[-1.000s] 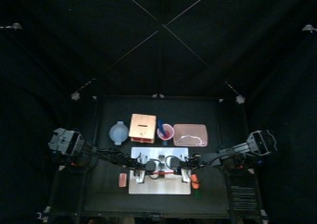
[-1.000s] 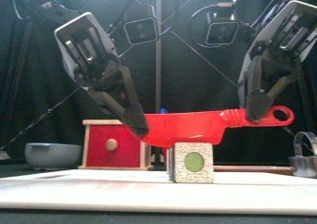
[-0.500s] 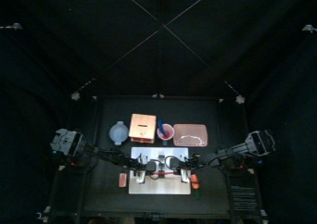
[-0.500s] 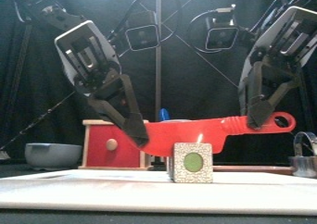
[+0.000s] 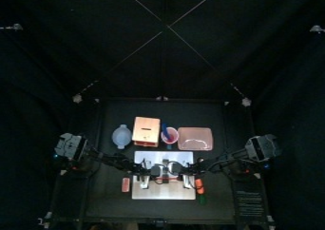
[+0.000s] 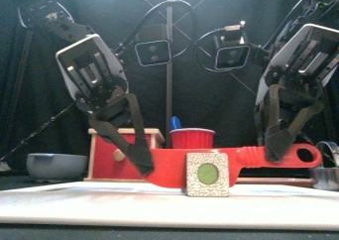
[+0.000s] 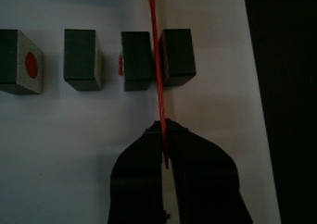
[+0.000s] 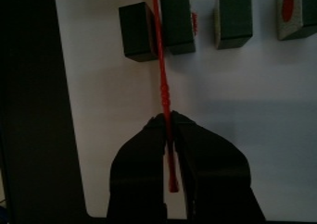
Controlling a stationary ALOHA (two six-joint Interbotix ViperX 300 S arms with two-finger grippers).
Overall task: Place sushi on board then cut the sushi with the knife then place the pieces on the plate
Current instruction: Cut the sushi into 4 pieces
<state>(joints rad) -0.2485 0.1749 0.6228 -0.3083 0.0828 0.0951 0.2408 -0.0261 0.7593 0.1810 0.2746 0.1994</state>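
Observation:
A row of dark green sushi blocks lies on the white board. The red knife hangs level across the row. Its thin edge runs down between the end block and its neighbour. My left gripper is shut on the blade end. My right gripper is shut on the handle. From the front, only the end block's green-centred face shows, just before the blade. From above, both grippers sit over the board.
Behind the board stand the blue-grey bowl, the wooden box with its red drawer, the red cup and the pink tray. A metal object sits at the far right.
Both grippers have come down together with the knife. The blade has dropped from above the sushi block to level with it.

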